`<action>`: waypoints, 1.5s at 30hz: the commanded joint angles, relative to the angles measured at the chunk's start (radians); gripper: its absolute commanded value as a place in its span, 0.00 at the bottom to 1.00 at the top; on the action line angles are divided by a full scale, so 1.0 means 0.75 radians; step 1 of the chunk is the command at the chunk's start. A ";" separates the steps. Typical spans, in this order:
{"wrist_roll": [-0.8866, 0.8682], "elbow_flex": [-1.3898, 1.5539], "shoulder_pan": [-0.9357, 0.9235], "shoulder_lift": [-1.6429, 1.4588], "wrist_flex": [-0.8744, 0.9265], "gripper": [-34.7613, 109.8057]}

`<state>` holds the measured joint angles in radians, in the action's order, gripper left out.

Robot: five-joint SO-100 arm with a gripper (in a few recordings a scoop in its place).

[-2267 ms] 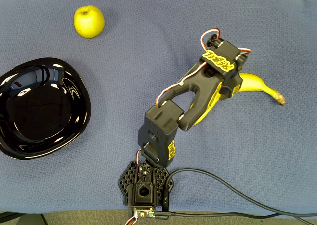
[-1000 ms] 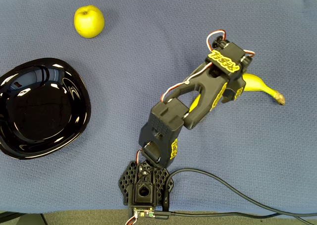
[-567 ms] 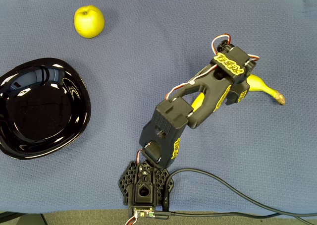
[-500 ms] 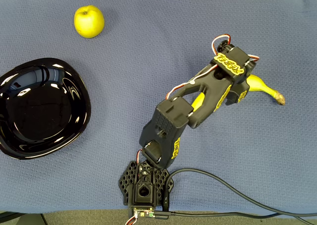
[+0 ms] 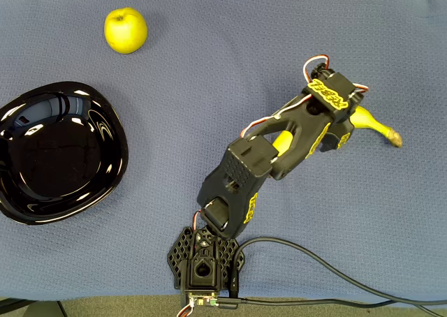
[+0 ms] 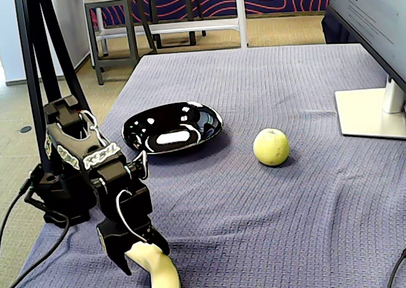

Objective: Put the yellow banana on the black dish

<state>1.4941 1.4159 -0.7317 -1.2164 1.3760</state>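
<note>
End effector (image 6: pixel 136 257) lowered over the yellow banana (image 5: pixel 374 123) near the table's right edge in the overhead view, jaws astride it though closure cannot be told; a firm mid-body grasp should precede carrying it to the black dish (image 5: pixel 59 153) at the left edge.

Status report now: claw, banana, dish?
Claw down on the yellow banana, grip unclear. Banana on cloth, far from the black dish. Apple aside, path free.
</note>
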 commanded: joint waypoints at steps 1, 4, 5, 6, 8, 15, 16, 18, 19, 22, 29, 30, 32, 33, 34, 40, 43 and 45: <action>0.143 -0.004 -0.029 0.002 -0.031 0.43; 0.176 0.002 -0.041 0.012 -0.041 0.43; 0.196 0.010 -0.047 0.012 -0.049 0.43; 0.217 0.027 -0.051 0.010 -0.067 0.43; 0.239 0.057 -0.053 0.004 -0.112 0.43; 0.227 0.137 -0.018 -0.039 -0.151 0.40; 0.219 0.145 -0.012 -0.047 -0.151 0.39; 0.202 0.153 0.002 -0.059 -0.151 0.37; 0.196 0.155 0.006 -0.063 -0.151 0.36; 0.192 0.160 0.014 -0.076 -0.149 0.33; 0.184 0.176 0.014 -0.086 -0.151 0.32; 0.184 0.180 0.014 -0.088 -0.155 0.32; 0.176 0.194 0.018 -0.094 -0.166 0.27; 0.170 0.196 0.022 -0.100 -0.168 0.24; 0.166 0.198 0.027 -0.106 -0.166 0.24; 0.102 0.174 0.086 -0.192 -0.106 0.24; 0.067 0.151 0.119 -0.233 -0.072 0.24; 0.055 0.131 0.135 -0.262 -0.022 0.24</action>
<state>1.4941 1.5662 -0.6565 -1.3023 1.3023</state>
